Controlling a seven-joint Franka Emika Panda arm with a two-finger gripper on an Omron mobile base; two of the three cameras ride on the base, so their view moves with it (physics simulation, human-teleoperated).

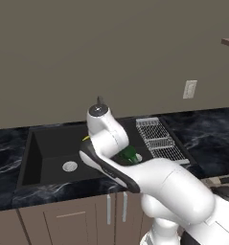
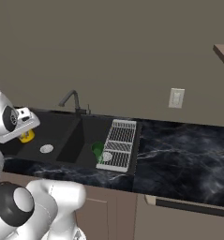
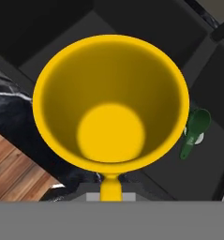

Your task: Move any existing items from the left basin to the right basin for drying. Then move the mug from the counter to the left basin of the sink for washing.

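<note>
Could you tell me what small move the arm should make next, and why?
Probably lower the mug into the left basin and release. The gripper is shut on the mug above the sink, and the scoop already sits in the right basin.

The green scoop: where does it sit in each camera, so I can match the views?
Left base view: green scoop just right of centre, in the right basin, partly behind the arm.
Right base view: left of centre, low in that basin beside the wire rack.
Hand view: right edge, lying past the yellow mug.
Shared landmark: the silver drain next to the scoop.
</note>
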